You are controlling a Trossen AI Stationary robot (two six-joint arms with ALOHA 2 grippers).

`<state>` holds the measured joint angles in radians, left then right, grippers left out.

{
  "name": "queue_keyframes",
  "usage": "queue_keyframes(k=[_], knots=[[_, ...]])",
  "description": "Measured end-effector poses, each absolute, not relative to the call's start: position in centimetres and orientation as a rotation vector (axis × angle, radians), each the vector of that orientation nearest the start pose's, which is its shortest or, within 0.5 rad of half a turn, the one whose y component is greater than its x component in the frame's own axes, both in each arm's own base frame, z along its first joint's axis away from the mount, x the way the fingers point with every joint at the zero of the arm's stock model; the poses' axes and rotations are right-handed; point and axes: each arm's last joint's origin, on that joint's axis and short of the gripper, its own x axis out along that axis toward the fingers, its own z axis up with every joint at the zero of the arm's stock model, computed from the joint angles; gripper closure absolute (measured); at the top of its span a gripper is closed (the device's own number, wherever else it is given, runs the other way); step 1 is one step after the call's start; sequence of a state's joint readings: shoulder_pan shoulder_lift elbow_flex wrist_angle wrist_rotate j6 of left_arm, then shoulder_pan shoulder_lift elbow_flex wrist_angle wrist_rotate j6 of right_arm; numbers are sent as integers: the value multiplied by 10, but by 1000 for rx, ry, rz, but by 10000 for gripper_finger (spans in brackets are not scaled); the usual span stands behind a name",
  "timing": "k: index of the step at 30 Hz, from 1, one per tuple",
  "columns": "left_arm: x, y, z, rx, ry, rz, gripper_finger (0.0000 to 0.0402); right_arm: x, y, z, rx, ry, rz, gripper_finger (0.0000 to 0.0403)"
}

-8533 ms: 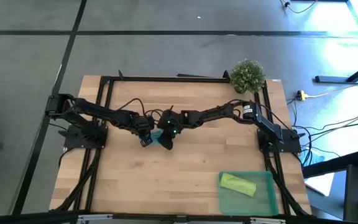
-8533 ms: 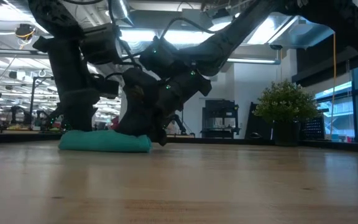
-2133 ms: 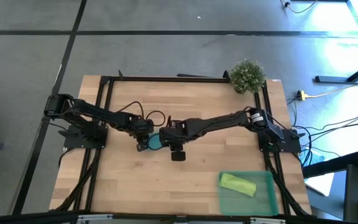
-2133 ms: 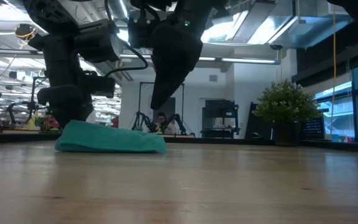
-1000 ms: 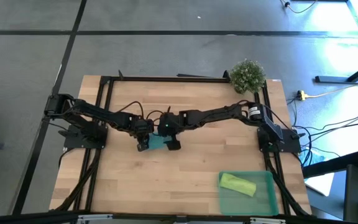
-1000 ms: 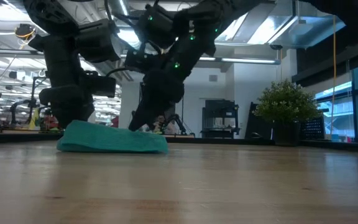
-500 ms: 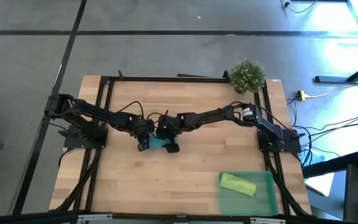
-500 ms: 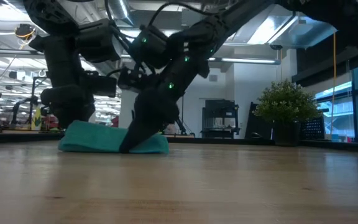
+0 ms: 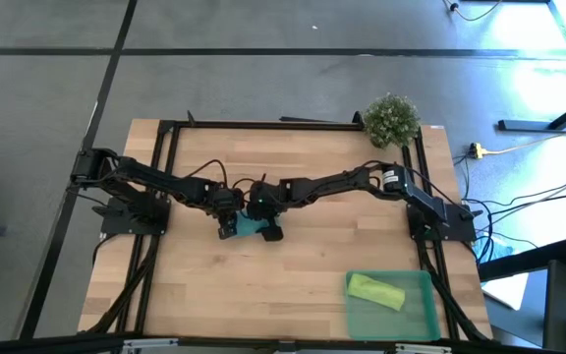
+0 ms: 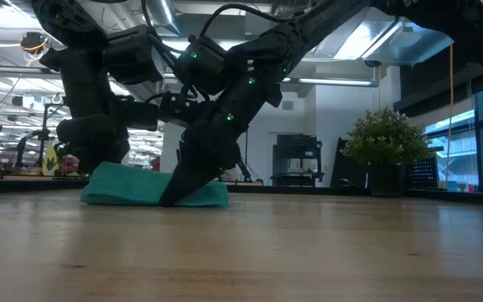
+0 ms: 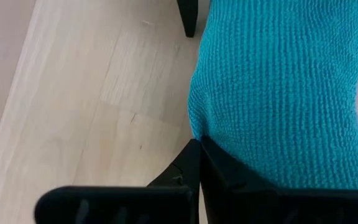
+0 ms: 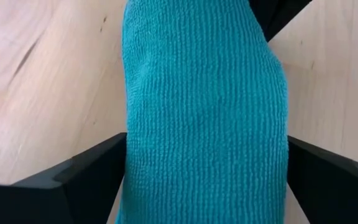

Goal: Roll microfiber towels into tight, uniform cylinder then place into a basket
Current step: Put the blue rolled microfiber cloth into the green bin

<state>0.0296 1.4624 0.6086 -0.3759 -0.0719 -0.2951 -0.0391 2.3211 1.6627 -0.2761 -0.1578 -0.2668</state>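
Towel first: the teal towel (image 9: 250,225) lies rolled near the middle of the table (image 9: 303,285), and both my grippers are down at it. My right gripper (image 12: 205,163) straddles the roll with its fingers (image 12: 82,177) spread wide, one on each side of the cloth, not squeezing it. My left gripper (image 11: 199,152) sits at the roll's other end with its fingers pressed together, their tips right against the edge of the teal cloth; I cannot tell whether any fabric is pinched between them. The lime green towel (image 9: 376,291) lies rolled inside the basket (image 9: 421,317) at the table's near right corner, well apart from my grippers. A small plant (image 9: 392,119) stands at the far right corner
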Motion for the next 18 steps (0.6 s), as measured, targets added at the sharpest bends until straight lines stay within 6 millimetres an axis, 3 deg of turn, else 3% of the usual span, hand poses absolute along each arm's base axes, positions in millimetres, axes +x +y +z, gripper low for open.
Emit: queue_keyframes(k=[4,7,18], knots=[[230,9,130,-231,1205,269,401,488,-15,117,-154,904,234,17],[230,9,130,-231,1205,268,401,488,-16,116,-125,903,248,54],[230,9,130,-231,1204,268,401,488,-14,116,-89,910,237,287]])
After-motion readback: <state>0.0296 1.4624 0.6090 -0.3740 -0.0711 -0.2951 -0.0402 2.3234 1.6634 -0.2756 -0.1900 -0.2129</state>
